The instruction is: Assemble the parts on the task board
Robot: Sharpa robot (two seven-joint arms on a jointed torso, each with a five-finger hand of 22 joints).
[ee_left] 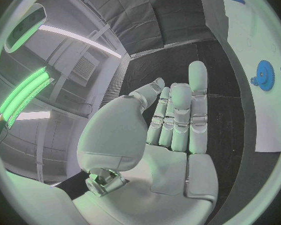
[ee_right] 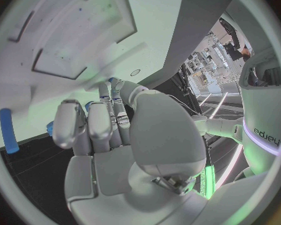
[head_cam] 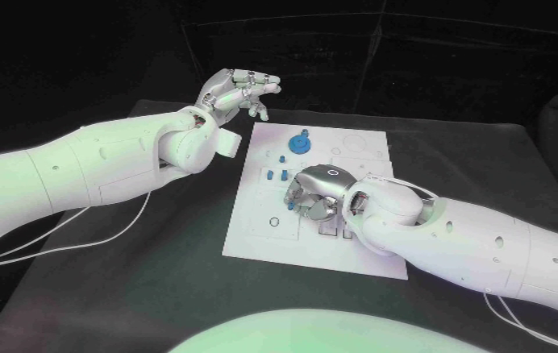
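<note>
The white task board [head_cam: 349, 244] lies in the middle of the black table. A blue gear [head_cam: 301, 142] stands near its far edge, also seen as the blue gear [ee_left: 264, 75] in the left wrist view. Small blue pegs [head_cam: 274, 174] stand left of the board's middle. My right hand [head_cam: 316, 193] is over the board's middle, fingers curled over a blue part [head_cam: 291, 201]. In the right wrist view, bits of blue [ee_right: 88, 106] show between its fingers [ee_right: 98, 125]; a grip is not clear. My left hand [head_cam: 239, 91] hangs raised beyond the board's far left corner, fingers extended and holding nothing.
A blue peg [ee_right: 8, 130] stands on the board near my right hand. Thin white cables [head_cam: 110, 236] run across the table left of the board. The black table [head_cam: 465, 151] stretches right of the board.
</note>
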